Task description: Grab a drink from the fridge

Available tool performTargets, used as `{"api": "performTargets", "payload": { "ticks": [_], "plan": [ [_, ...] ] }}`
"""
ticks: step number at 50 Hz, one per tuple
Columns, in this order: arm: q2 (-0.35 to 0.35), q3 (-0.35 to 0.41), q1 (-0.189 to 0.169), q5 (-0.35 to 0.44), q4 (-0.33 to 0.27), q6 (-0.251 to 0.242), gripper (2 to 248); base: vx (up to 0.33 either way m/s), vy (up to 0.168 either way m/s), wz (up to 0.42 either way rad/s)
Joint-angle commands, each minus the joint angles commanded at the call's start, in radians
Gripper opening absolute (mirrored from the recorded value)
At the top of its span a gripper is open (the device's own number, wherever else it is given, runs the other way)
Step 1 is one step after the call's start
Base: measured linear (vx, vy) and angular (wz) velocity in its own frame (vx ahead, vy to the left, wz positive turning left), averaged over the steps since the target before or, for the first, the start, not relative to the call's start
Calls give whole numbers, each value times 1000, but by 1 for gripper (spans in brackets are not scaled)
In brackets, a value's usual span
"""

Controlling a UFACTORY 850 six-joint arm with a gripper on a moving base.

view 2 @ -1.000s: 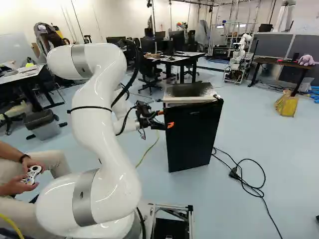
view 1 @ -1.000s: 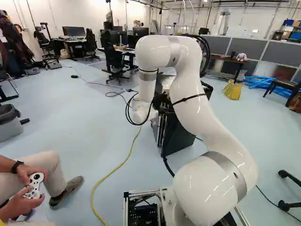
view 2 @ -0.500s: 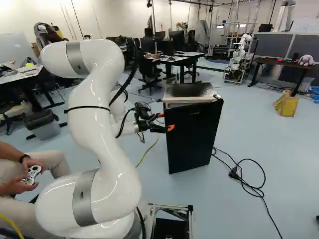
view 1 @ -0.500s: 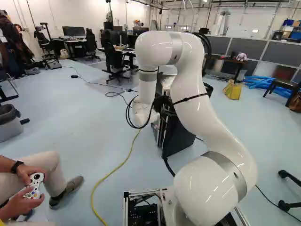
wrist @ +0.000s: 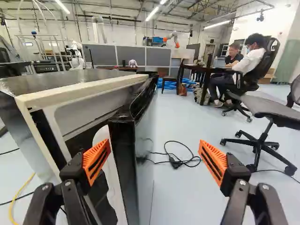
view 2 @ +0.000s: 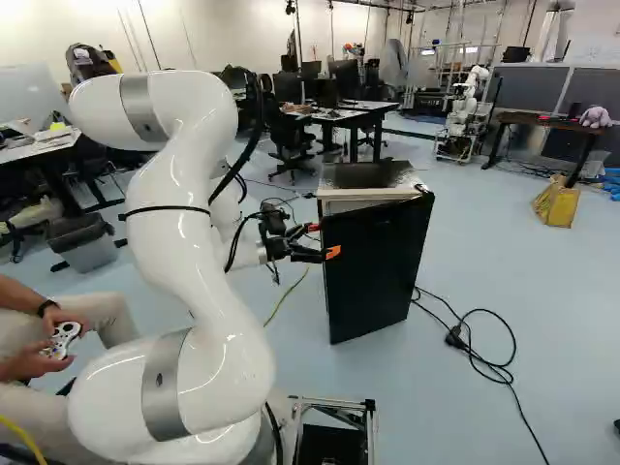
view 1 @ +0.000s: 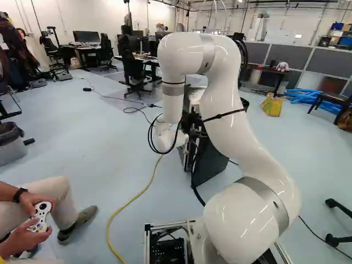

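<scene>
The jaws (view 2: 323, 240) stood open, the fridge door (wrist: 125, 164) between them; lettering (view 2: 378, 221) on its front was too small to read.

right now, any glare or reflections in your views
left base view: small bright glints on the glossy white arm; right base view: similar glints on it; wrist view: bright ceiling lights, pale reflections on the fridge top and glossy fridge door
</scene>
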Motion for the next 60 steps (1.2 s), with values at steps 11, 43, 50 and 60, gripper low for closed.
{"api": "performTargets", "payload": {
  "ticks": [11, 43, 50, 60],
  "plan": [
    [11, 28, 7, 13, 28, 0, 247, 0, 0, 0],
    [36, 104, 16, 49, 121, 0, 247, 0, 0, 0],
    [40, 117, 12, 57, 142, 0, 247, 0, 0, 0],
    [43, 131, 0, 68, 171, 0, 247, 0, 0, 0]
  ]
}}
